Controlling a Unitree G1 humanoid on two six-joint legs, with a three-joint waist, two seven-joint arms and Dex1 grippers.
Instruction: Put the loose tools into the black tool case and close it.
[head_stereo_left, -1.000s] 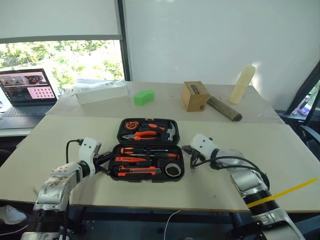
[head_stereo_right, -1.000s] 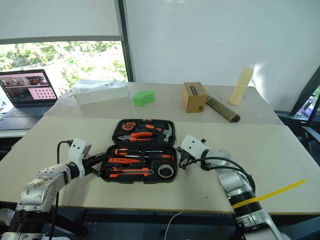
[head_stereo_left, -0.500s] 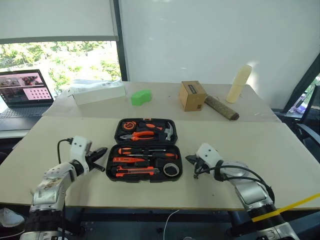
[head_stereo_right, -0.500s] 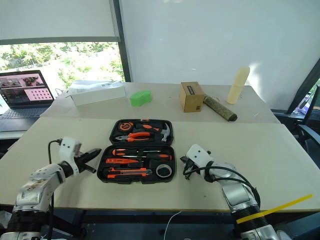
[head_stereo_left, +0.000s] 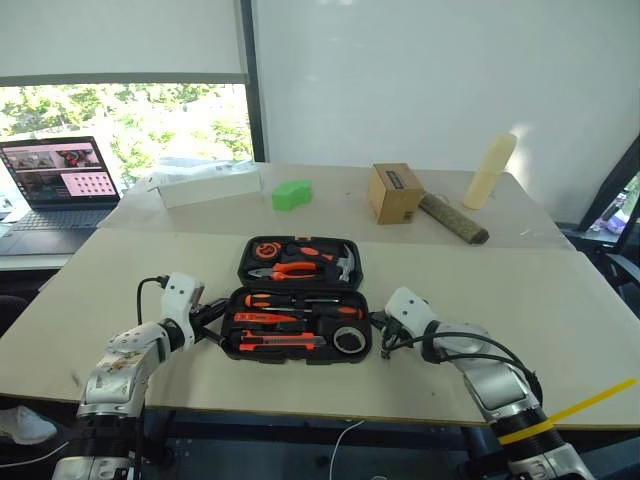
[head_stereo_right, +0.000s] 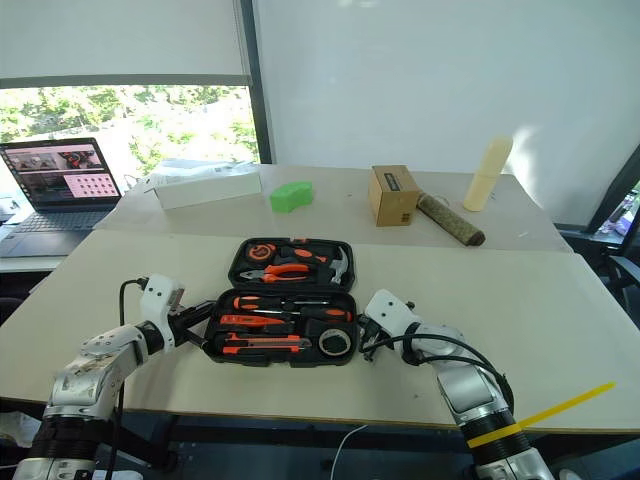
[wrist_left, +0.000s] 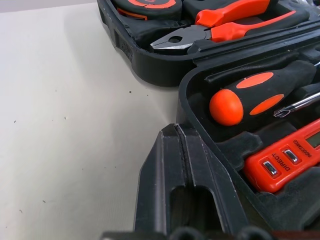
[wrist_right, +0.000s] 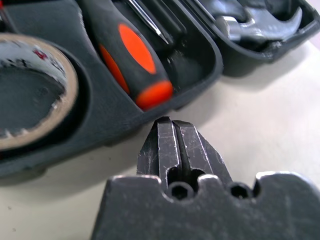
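The black tool case (head_stereo_left: 300, 286) lies open and flat in the middle of the near table. Its near half holds two screwdrivers (head_stereo_left: 290, 300), a slim orange tool (head_stereo_left: 262, 318), the utility knife (head_stereo_left: 280, 342) and the tape roll (head_stereo_left: 347, 340). My left gripper (head_stereo_left: 215, 318) is shut, with its tips against the left wall of that near half (wrist_left: 200, 107). A screwdriver handle (wrist_left: 250, 97) lies just inside. My right gripper (head_stereo_left: 378, 322) is shut and low on the table, just off the case's right wall (wrist_right: 165, 107), beside the tape roll (wrist_right: 30, 90).
Pliers (head_stereo_left: 290, 268), a hammer (head_stereo_left: 343, 262) and a tape measure (head_stereo_left: 262, 249) fill the case's far half. On the back table stand a cardboard box (head_stereo_left: 393, 192), a green block (head_stereo_left: 291, 193), a white box (head_stereo_left: 205, 185), a cream bottle (head_stereo_left: 488, 170), a log (head_stereo_left: 453, 217) and a laptop (head_stereo_left: 60, 180).
My right gripper has sunk and drawn back a little beside the case's right wall. My left gripper has closed the small gap to the left wall. The camera has shifted slightly.
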